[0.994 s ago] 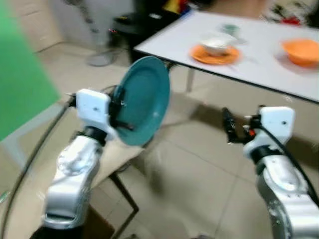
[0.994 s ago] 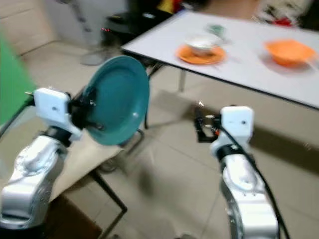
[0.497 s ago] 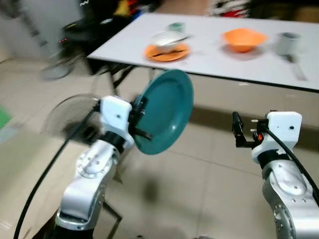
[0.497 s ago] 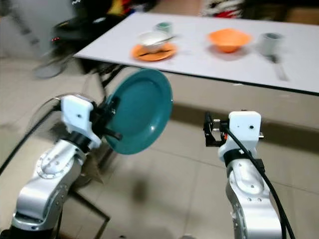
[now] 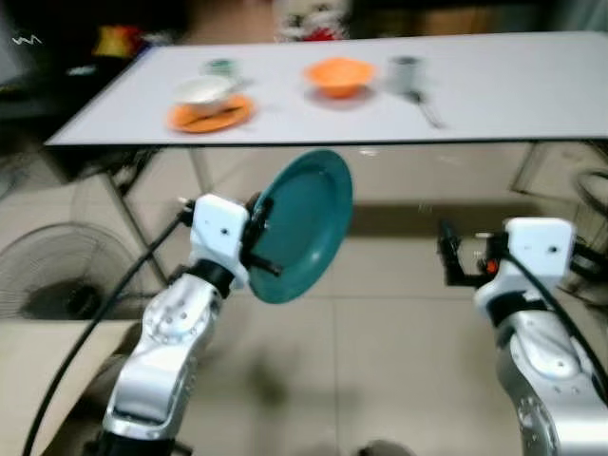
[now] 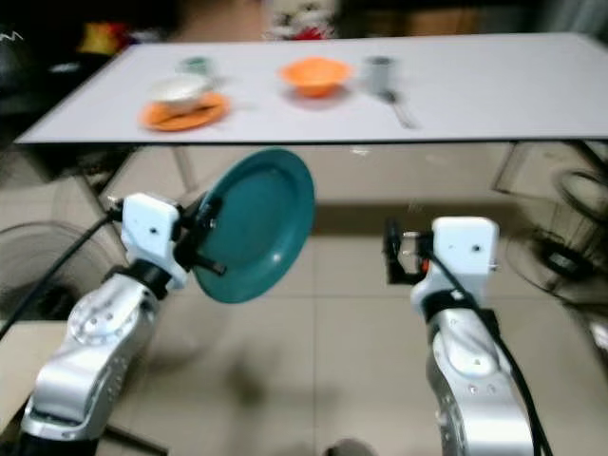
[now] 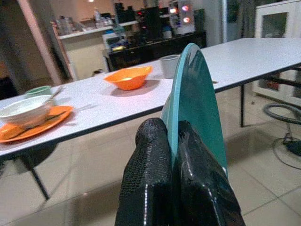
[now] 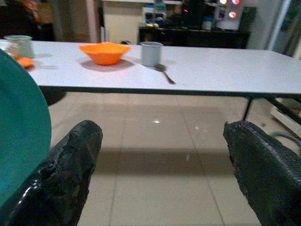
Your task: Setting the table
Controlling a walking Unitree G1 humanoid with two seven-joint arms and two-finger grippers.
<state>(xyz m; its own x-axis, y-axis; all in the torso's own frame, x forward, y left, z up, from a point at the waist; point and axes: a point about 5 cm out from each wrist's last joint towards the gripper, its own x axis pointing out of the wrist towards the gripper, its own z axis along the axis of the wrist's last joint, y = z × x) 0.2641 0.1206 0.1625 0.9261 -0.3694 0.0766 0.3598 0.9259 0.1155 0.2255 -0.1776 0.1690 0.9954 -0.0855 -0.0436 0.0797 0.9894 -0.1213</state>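
Plate (image 5: 302, 224), round, glossy teal, is pinched at its rim by the left gripper (image 7: 173, 141) and held upright, near the long white table (image 5: 513, 85). The right gripper (image 8: 162, 155) is spread wide, holding nothing.
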